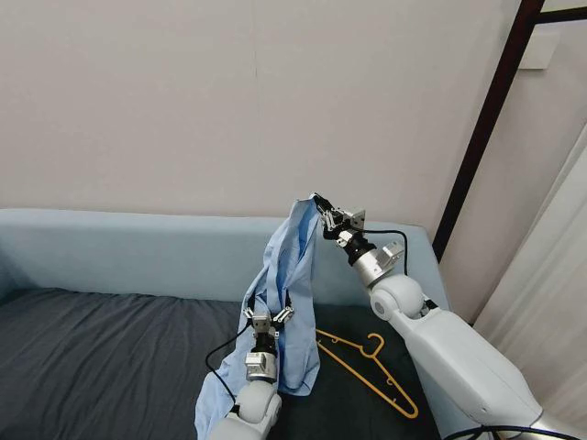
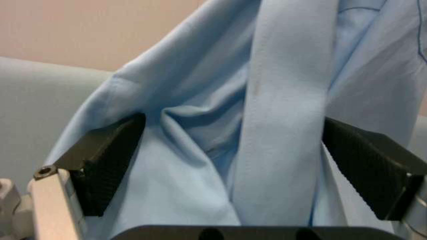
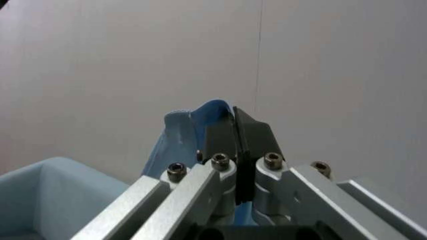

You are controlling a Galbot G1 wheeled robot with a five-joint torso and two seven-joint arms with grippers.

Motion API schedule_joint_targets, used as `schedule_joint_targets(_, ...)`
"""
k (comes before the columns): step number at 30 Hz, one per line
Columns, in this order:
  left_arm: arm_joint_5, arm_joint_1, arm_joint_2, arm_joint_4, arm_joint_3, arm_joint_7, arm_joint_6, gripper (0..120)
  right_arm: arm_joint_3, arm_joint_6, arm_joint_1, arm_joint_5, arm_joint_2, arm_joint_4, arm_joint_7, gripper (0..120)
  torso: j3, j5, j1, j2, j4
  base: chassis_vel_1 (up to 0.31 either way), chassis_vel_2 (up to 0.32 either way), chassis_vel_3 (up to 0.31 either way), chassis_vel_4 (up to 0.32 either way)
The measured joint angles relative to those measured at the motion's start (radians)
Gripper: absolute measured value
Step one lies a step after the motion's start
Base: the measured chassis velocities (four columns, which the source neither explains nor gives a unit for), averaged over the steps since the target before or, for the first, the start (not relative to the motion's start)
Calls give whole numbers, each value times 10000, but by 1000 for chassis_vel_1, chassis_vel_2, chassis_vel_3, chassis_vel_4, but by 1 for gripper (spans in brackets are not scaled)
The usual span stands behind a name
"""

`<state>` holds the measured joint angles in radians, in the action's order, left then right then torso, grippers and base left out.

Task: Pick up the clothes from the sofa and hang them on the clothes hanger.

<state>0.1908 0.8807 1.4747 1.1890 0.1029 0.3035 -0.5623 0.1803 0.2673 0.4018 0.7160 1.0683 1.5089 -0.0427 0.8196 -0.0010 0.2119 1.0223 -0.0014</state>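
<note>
- The light blue shirt [image 1: 292, 275] is held up above the sofa [image 1: 110, 252], hanging from its top edge in a long fold down to the dark seat cushion near the robot.
- The right gripper [image 1: 321, 209] is raised at the far right of the shirt, in front of the pale wall. Its jaws are pressed together on the uppermost edge of the cloth.
- In the right wrist view, the right gripper [image 3: 235, 132] is seen with its two dark pads closed flat against each other. A ridge of the shirt [image 3: 183, 125] is pinched between them and rises just above their tips.
- The left gripper [image 1: 269, 316] is placed lower and nearer, against the middle of the hanging cloth, pointing up.
- In the left wrist view, the left gripper [image 2: 233, 160] is spread wide. Folds of the shirt [image 2: 200, 100] lie between its ribbed pads [image 2: 110, 160] — the cloth is not clamped, though it brushes the pads on both sides.
- A yellow hanger [image 1: 376, 356] is laid flat on the seat cushion, to the right of the shirt's lower end and apart from both grippers.
</note>
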Motion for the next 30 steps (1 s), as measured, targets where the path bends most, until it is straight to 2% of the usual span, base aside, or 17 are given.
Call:
schedule_joint_targets(6, 10, 307, -325, 451, 50, 3, -1, 100, -32, 6, -2, 1, -14, -1, -6, 0, 0, 0, 0, 0, 1, 0, 0, 0, 0)
schedule_joint_targets(19, 3, 386, -532, 629, 237, 112, -15, 100, -35, 18, 48, 0, -5, -19, -12, 0, 0, 1, 0, 0, 0, 0, 0, 0, 0)
schedule_joint_targets(25, -76, 74, -252, 47, 86, 92, -43, 94, -10, 18, 37, 1, -4, -53, -13, 0, 0, 1, 1, 0, -2, 0, 0, 0, 0)
schedule_joint_targets(30, -278, 53, 64, 65, -15, 176, -62, 75, -30, 18, 116, -2, -52, -41, -12, 0, 0, 3, 0, 0, -1, 0, 0, 0, 0)
